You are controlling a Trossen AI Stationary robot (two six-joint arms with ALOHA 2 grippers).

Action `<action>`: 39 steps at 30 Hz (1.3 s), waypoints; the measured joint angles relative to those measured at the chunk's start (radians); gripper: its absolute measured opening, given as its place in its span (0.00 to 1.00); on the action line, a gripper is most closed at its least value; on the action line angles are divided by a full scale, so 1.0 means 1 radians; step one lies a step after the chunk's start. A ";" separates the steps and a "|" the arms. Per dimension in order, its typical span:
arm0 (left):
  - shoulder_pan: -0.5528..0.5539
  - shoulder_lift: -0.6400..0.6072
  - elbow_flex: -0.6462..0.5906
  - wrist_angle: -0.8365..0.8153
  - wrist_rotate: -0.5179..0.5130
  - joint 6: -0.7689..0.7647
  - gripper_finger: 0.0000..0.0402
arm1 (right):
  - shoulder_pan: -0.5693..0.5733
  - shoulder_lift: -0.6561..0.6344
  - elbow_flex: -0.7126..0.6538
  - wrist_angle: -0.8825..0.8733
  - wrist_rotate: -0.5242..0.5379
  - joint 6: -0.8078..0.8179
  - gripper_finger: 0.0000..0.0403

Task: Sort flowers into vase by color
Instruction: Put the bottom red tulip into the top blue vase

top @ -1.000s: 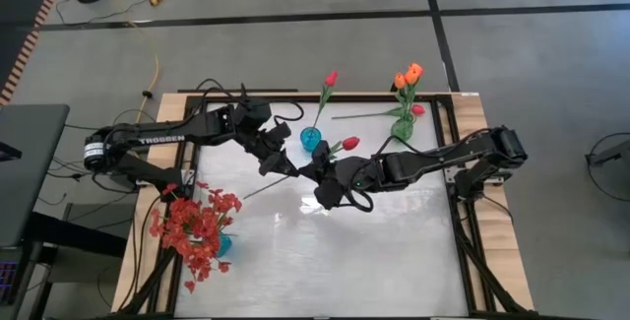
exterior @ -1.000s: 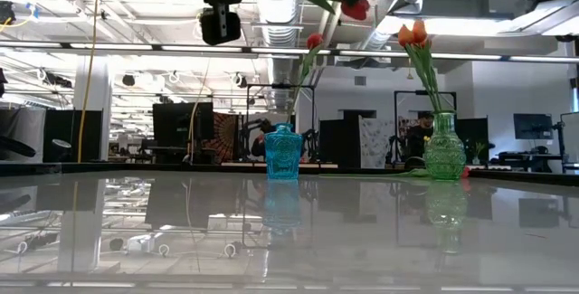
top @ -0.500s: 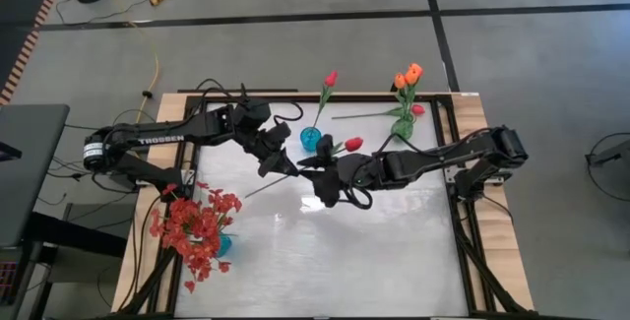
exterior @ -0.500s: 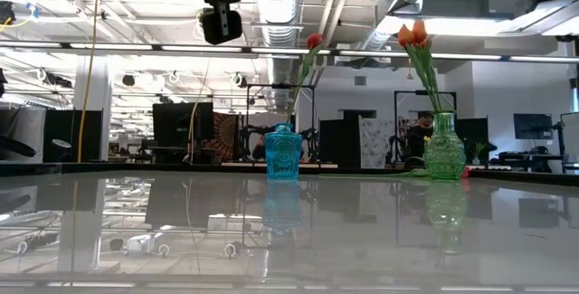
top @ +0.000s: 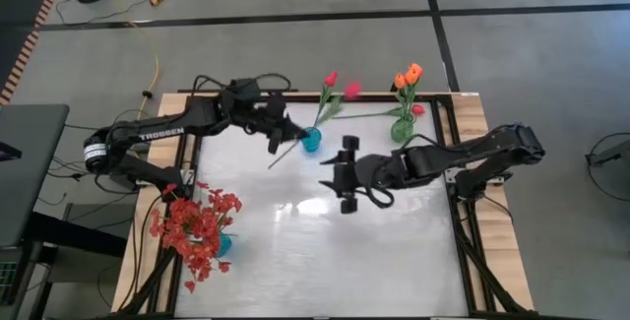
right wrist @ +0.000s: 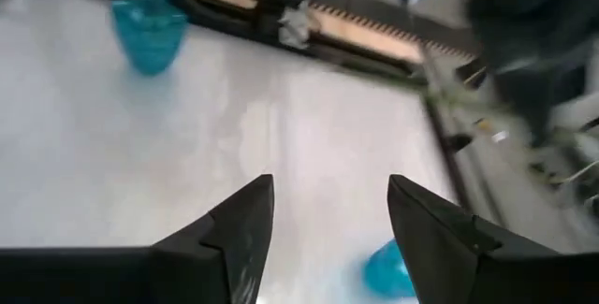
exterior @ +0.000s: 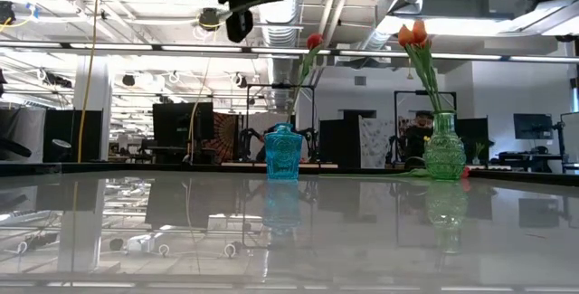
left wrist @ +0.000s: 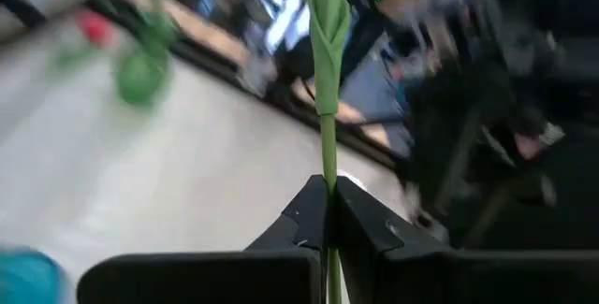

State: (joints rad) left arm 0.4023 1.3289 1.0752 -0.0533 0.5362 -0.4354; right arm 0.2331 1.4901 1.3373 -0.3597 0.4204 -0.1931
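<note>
My left gripper is shut on a red-pink tulip over the table's far part; the flower slants up past the blue vase. That vase holds one red tulip. The green vase holds orange tulips. A red-pink bud lies beside the green vase on the table. At the near left, a spray of small red blossoms stands in another blue vase. My right gripper is open over mid-table with nothing between its fingers. My left gripper pinches the tulip's thin green stem between its two fingertips, in the stem's lower part, a short way from the cut end. The flower is lifted clear of the table and slants, with its bud toward the far right, beyond the blue vase.
The table is a glossy white top in a wooden frame. Both vases stand near the far edge, as the low view shows: blue vase, green vase. Open tabletop lies in the middle and near right. Cables hang at the far left.
My right gripper has opened, let go of the tulip and drawn back toward the table's right. My left gripper has carried the flower toward the far edge. The stem has swung, so the bud now stands beyond the blue vase.
</note>
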 joint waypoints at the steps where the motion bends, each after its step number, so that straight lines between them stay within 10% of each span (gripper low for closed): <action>1: 0.011 0.000 0.000 0.023 -0.013 0.014 0.00 | 0.008 -0.011 0.000 -0.029 0.000 0.032 0.58; 10: 0.040 0.000 -0.005 0.321 -0.104 0.134 0.00 | 0.072 -0.100 0.000 -0.339 -0.003 0.414 0.53; 16: 0.044 0.000 -0.192 0.839 -0.193 0.104 0.00 | 0.136 -0.130 0.000 -0.442 0.017 0.560 0.51; 23: 0.054 0.017 -0.351 1.085 -0.355 0.242 0.00 | 0.208 -0.129 0.000 -0.449 0.096 0.588 0.46; 34: 0.081 0.397 -0.356 1.625 -0.359 0.106 0.00 | 0.198 -0.128 0.000 -0.450 0.107 0.551 0.40; 39: 0.103 0.456 -0.355 1.616 -0.353 0.092 0.00 | 0.215 -0.128 0.000 -0.451 0.104 0.551 0.40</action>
State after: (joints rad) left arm 0.5053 1.7853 0.7204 1.5629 0.1836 -0.3439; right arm 0.4479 1.3621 1.3373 -0.8111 0.5245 0.3584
